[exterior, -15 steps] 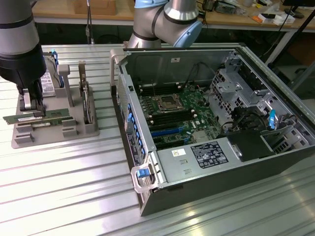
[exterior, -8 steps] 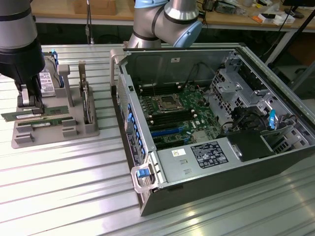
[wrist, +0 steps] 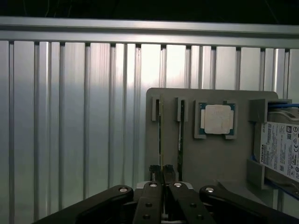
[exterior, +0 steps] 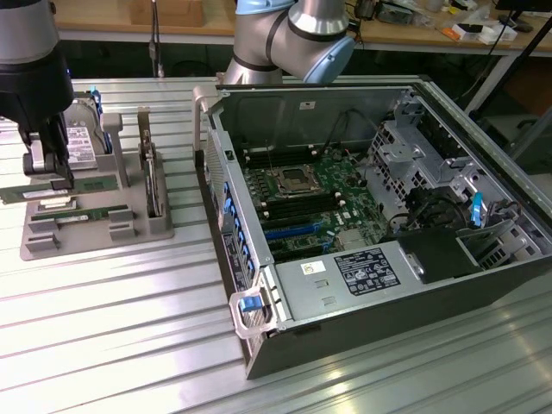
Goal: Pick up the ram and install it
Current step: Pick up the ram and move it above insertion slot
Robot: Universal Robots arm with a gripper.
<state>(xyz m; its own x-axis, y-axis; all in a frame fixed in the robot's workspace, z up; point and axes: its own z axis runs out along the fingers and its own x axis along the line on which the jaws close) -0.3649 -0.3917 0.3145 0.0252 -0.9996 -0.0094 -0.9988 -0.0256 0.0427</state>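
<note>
Toward the exterior view's left, the gripper [exterior: 49, 177] stood low over a grey parts holder [exterior: 95, 235] on the ribbed aluminium table [exterior: 129, 328]. In the wrist view its fingers [wrist: 154, 179] were drawn together, clamped on the thin top edge of the ram [wrist: 160, 135], which ran edge-on away from the gripper [wrist: 162, 171] above two small grey brackets of the holder [wrist: 215, 161]. From outside, the ram [exterior: 90, 185] showed as a long green strip lying crosswise under the gripper, at the holder's left part. It had left its slot.

A second green stick [wrist: 180, 135] lay parallel, just beside the first; in the exterior view it [exterior: 86, 213] sat on the near side of the held one.

Beyond it in the wrist view a square silver processor [wrist: 217, 118] sat in its own grey corners. Next to that a hard drive [wrist: 280, 149] carried a white label reading "TOSHIBA" along one edge; the smaller print was too fine to read. The same drive [exterior: 82, 138] lay at the holder's far side.

Well apart, toward the exterior view's right, an open computer case [exterior: 345, 332] lay on its side, its green motherboard [exterior: 302, 203] exposed. The power supply [exterior: 345, 280] bore a dark label and a small pale sticker, neither legible.
</note>
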